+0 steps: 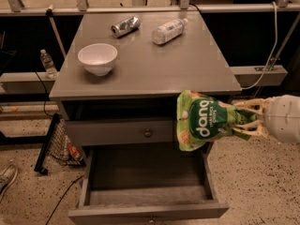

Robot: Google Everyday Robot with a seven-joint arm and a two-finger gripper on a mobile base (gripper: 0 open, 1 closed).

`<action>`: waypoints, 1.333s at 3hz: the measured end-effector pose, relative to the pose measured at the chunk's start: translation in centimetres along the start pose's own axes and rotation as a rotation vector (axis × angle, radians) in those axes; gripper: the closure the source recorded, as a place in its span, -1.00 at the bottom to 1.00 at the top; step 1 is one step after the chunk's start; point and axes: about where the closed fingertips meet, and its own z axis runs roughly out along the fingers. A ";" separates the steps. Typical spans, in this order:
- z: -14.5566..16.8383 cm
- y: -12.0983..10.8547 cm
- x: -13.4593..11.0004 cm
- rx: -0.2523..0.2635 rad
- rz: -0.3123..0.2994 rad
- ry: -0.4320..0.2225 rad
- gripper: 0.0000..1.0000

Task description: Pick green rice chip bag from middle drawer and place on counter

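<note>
The green rice chip bag (202, 120), bright green with white "dang" lettering, hangs in the air at the cabinet's front right corner, just below the counter's edge. My gripper (244, 119) reaches in from the right and is shut on the bag's right end. The middle drawer (146, 185) is pulled out below, its bare grey floor showing. The counter (154, 64) is the grey cabinet top, up and left of the bag.
On the counter stand a white bowl (97, 58), a crushed can (125, 26) and a clear plastic bottle (168, 31). A drawer front with a brass knob (148, 133) sits above the open drawer. A water bottle (47, 63) stands at the left.
</note>
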 end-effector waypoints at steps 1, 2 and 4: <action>-0.4 -0.8 -0.1 0.013 -0.015 0.000 1.00; 0.6 -3.0 0.0 0.029 -0.044 -0.025 1.00; 3.8 -8.1 -1.7 0.026 -0.123 -0.107 1.00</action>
